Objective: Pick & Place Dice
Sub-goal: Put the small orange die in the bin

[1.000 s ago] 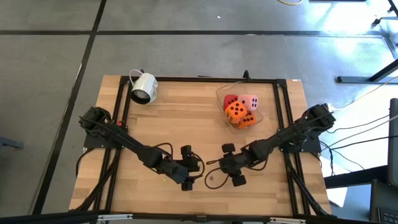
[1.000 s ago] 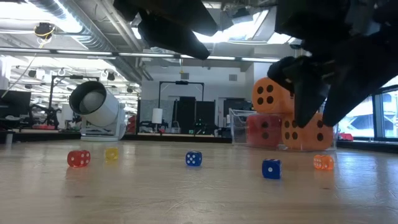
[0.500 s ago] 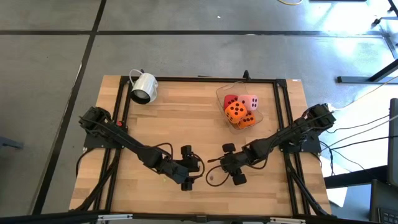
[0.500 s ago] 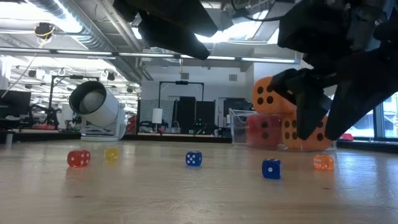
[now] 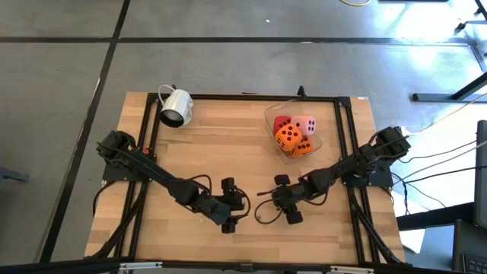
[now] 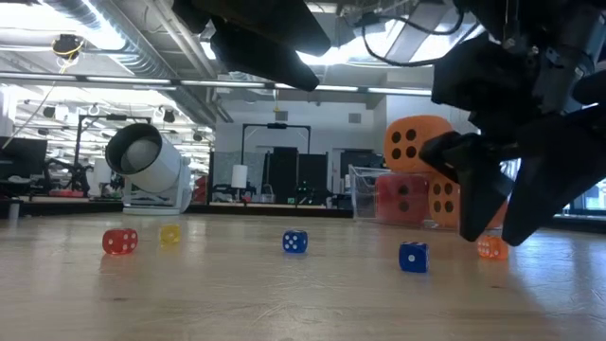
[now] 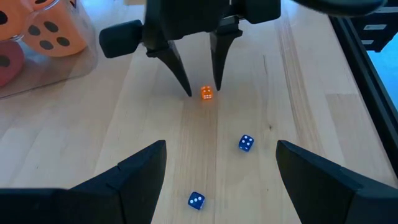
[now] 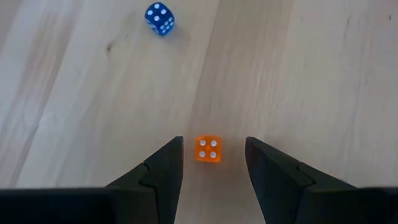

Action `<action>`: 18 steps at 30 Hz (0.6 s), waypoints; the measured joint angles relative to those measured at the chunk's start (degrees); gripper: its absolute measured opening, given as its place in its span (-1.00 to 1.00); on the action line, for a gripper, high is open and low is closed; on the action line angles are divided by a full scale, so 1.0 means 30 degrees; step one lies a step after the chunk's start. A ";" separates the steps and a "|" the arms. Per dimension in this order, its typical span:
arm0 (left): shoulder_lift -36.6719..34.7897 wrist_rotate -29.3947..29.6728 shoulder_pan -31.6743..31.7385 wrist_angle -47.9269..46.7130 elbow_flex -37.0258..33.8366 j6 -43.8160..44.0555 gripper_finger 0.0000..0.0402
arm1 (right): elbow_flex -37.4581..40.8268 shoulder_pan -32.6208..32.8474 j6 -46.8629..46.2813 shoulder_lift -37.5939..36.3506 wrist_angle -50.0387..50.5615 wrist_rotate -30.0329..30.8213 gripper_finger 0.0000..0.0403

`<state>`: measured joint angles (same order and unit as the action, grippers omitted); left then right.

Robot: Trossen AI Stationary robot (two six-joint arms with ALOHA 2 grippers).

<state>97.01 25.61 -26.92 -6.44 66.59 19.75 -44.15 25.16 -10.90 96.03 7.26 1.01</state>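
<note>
High view, one wooden surface [image 5: 228, 152] framed by black rails. Item: clear container [image 5: 293, 128] at upper right of centre of the frame, holding the dice [image 5: 288, 136] — one pink, one red, two orange with dark pips, one of the orange ones stacked highest; in the low view they stand at right of centre behind the dark arm. Item: white lamp standing on its base at the upper left corner of the surface. Item: left tool [image 5: 230, 205] low at centre of the frame, fingers spread wide, holding nothing, hanging above the surface. Item: right tool [image 5: 284, 201] just right of it, tips pointed down, fingers spread with a small orange die [image 8: 208, 149] lying on the surface between them, not touching either finger in the right wrist view; the left wrist view shows the same die [image 7: 207, 93] at the two tips. Item: small blue dice, two [image 7: 246, 143] [image 7: 196, 200] near the left tool. Item: low view, row of small dice on the surface — red [image 6: 119, 242], yellow [image 6: 169, 235], blue [image 6: 294, 242], blue [image 6: 412, 257], orange [image 6: 491, 248].
</note>
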 joint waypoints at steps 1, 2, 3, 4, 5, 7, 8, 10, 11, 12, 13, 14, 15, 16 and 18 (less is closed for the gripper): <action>0.0000 0.0000 0.0000 0.0000 0.0000 -0.0001 0.47 | 0.0062 -0.0043 -0.0044 0.0000 -0.0117 -0.0023 -0.14; 0.0000 0.0000 0.0000 0.0000 0.0000 0.0005 0.47 | 0.0110 -0.0070 -0.0070 0.0000 -0.0150 -0.0063 -0.14; 0.0000 0.0000 0.0000 0.0000 0.0000 0.0005 0.47 | 0.0160 -0.0078 -0.0070 0.0000 -0.0157 -0.0105 -0.14; 0.0000 0.0000 0.0000 0.0000 0.0000 0.0004 0.47 | 0.0196 -0.0078 -0.0065 0.0000 -0.0205 -0.0145 -0.14; 0.0000 0.0000 0.0000 0.0000 0.0000 -0.0002 0.47 | 0.0222 -0.0078 -0.0056 0.0000 -0.0311 -0.0149 -0.14; 0.0000 0.0000 0.0000 0.0000 0.0000 -0.0002 0.47 | 0.0264 -0.0078 -0.0064 0.0000 -0.0421 -0.0162 -0.14; 0.0000 0.0000 0.0000 0.0000 0.0000 0.0002 0.47 | 0.0280 -0.0078 -0.0073 0.0000 -0.0406 -0.0197 -0.14; 0.0000 0.0000 0.0000 0.0000 0.0000 -0.0002 0.47 | 0.0280 -0.0078 -0.0092 0.0000 -0.0406 -0.0210 -0.14; 0.0000 0.0000 0.0000 0.0000 0.0000 0.0005 0.47 | 0.0280 -0.0078 -0.0093 0.0000 -0.0406 -0.0203 -0.14; 0.0000 0.0000 0.0000 0.0000 0.0000 -0.0002 0.47 | 0.0280 -0.0078 -0.0121 0.0000 -0.0399 -0.0203 -0.14; 0.0000 0.0000 0.0000 0.0000 0.0000 0.0001 0.47 | 0.0280 -0.0078 -0.0154 0.0000 -0.0399 -0.0203 -0.14; 0.0000 0.0000 0.0000 0.0000 0.0000 0.0005 0.47 | 0.0280 -0.0078 -0.0222 0.0000 -0.0399 -0.0203 -0.14; 0.0000 0.0000 0.0000 0.0000 0.0000 0.0005 0.47 | 0.0280 -0.0078 -0.0280 0.0000 -0.0386 -0.0203 -0.14; 0.0000 -0.0016 0.0000 0.0000 0.0000 0.0005 0.47 | 0.0280 -0.0078 -0.0289 0.0000 -0.0364 -0.0203 -0.14; 0.0000 -0.0029 0.0000 0.0000 0.0000 0.0000 0.47 | 0.0280 -0.0078 -0.0296 0.0000 -0.0359 -0.0203 -0.14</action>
<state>97.01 25.52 -26.92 -6.44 66.59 19.75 -43.31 24.93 -11.79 96.03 6.19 0.40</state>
